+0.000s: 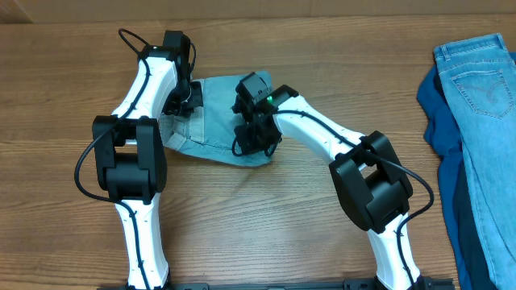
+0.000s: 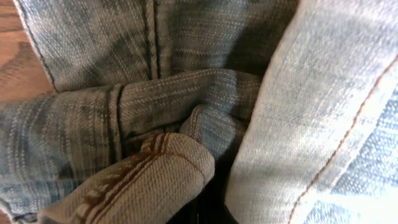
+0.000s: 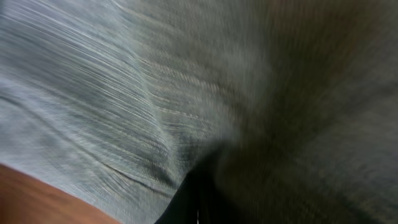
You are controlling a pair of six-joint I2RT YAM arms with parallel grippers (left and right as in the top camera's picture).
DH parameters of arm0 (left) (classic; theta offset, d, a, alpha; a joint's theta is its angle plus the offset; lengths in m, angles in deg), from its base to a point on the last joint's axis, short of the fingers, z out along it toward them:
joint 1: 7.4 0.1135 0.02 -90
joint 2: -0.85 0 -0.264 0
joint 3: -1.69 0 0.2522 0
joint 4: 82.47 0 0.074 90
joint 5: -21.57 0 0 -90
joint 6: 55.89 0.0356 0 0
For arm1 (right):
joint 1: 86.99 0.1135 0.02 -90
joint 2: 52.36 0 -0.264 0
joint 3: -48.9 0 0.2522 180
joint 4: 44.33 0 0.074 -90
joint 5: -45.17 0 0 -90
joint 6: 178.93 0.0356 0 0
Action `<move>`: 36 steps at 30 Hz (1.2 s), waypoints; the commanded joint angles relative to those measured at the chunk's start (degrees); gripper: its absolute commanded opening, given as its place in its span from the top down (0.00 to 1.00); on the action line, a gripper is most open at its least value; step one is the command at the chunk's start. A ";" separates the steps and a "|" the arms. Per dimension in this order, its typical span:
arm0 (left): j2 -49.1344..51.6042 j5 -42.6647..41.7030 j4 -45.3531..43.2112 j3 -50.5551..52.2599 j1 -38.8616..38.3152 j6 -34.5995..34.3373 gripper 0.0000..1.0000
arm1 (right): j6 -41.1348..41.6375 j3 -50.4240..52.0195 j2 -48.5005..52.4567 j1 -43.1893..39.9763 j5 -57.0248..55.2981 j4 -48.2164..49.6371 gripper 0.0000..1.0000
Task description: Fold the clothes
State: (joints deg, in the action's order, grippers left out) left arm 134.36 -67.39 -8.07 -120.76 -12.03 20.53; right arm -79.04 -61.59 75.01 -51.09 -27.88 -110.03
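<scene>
The pale faded denim shorts (image 1: 211, 121) lie folded at the table's middle. My left gripper (image 1: 184, 95) is at their left edge and my right gripper (image 1: 256, 133) at their right edge. In the left wrist view, folds of the shorts (image 2: 186, 93) with stitched seams fill the frame and cloth runs into the closed jaws (image 2: 208, 208). In the right wrist view, blurred denim (image 3: 124, 99) fills the frame and is pinched in the dark jaws (image 3: 199, 202). Both grippers are shut on the shorts.
A brighter light-blue denim garment (image 1: 488, 97) lies on a dark blue cloth (image 1: 442, 113) at the table's right edge. Bare wooden table (image 1: 306, 242) surrounds the shorts.
</scene>
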 commanded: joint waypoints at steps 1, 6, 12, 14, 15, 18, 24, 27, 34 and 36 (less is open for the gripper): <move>0.92 -0.83 -0.61 0.33 0.00 -0.15 0.96 | 2.08 2.21 0.63 -0.87 0.35 0.83 0.96; -3.23 -2.51 7.21 -10.73 0.00 -0.13 0.96 | 2.25 -2.05 0.55 -2.56 4.68 -0.68 0.96; -11.65 -2.56 16.17 -17.92 0.57 -1.88 0.79 | -1.22 -13.70 -1.95 -3.04 5.01 -12.57 0.95; -11.69 -2.54 19.30 -17.68 1.36 -1.88 0.47 | -1.22 -14.84 -3.65 -4.11 5.01 -14.14 0.86; -11.69 -2.56 20.06 -16.92 1.90 -1.86 0.33 | -1.22 -14.88 -4.50 -5.01 5.01 -14.60 0.85; -11.65 -2.89 21.90 -14.62 3.89 -1.86 0.09 | -2.12 -14.88 -5.46 -7.80 5.05 -15.56 0.81; -11.65 -12.13 14.75 -2.03 5.51 2.64 0.08 | -2.89 -14.88 -5.46 -15.28 4.50 -17.79 0.74; -11.65 -17.49 9.33 4.15 4.94 8.90 0.06 | -3.61 -14.86 -5.44 -19.30 3.69 -17.84 0.66; -11.58 -17.62 -0.26 15.37 4.72 9.81 0.00 | -6.10 -14.71 -5.42 -24.26 -1.84 -17.16 0.32; -11.58 -17.29 -0.76 16.81 4.70 9.81 0.00 | -6.10 -14.67 -5.31 -24.52 -1.84 -16.52 0.32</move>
State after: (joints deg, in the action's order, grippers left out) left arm 122.80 -83.28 -8.64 -106.88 -7.00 28.79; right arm -84.53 -74.93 71.99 -74.81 -28.12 -127.34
